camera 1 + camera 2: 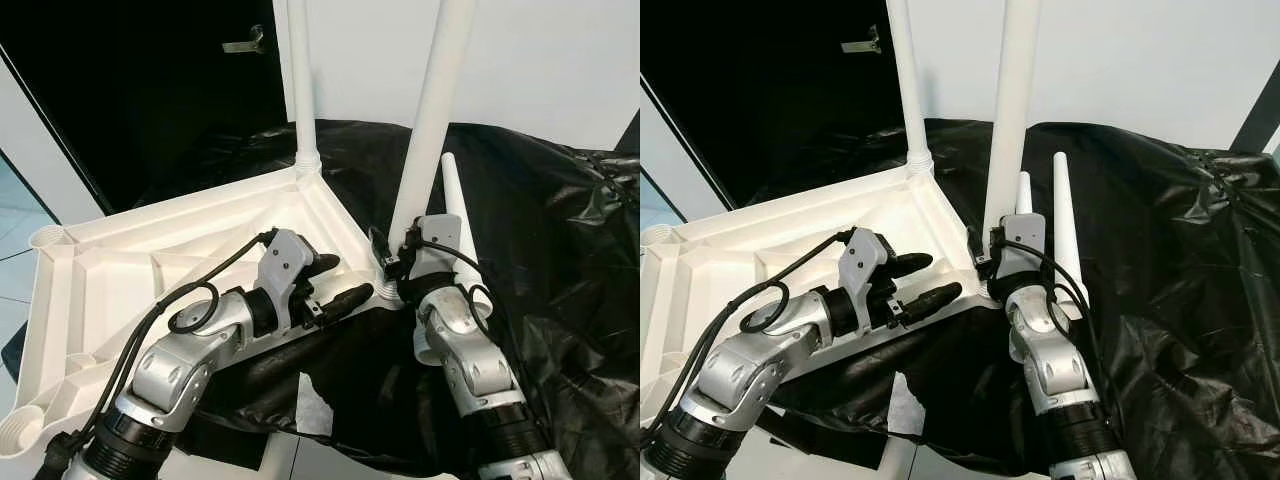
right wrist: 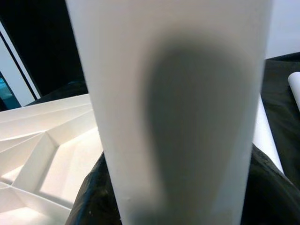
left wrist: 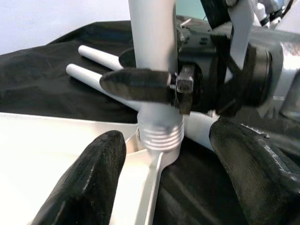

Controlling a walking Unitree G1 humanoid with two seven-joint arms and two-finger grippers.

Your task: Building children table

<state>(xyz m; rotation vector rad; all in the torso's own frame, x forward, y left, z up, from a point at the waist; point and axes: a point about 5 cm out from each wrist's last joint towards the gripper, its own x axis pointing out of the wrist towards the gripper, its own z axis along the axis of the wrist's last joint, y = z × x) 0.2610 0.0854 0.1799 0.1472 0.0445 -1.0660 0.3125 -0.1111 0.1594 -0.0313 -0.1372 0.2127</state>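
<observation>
Evidently, the upright white plastic table leg (image 1: pixel 432 110) is clamped by the right gripper (image 3: pixel 154 84); the left gripper (image 1: pixel 335 285), open and empty, is held near; turning should be kept square.

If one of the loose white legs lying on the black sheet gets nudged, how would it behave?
The loose leg is a smooth tapered tube, so it would likely roll, curving toward its thin end. It looks like stiff, probably light plastic. The crumpled black sheet may check its roll.
</observation>
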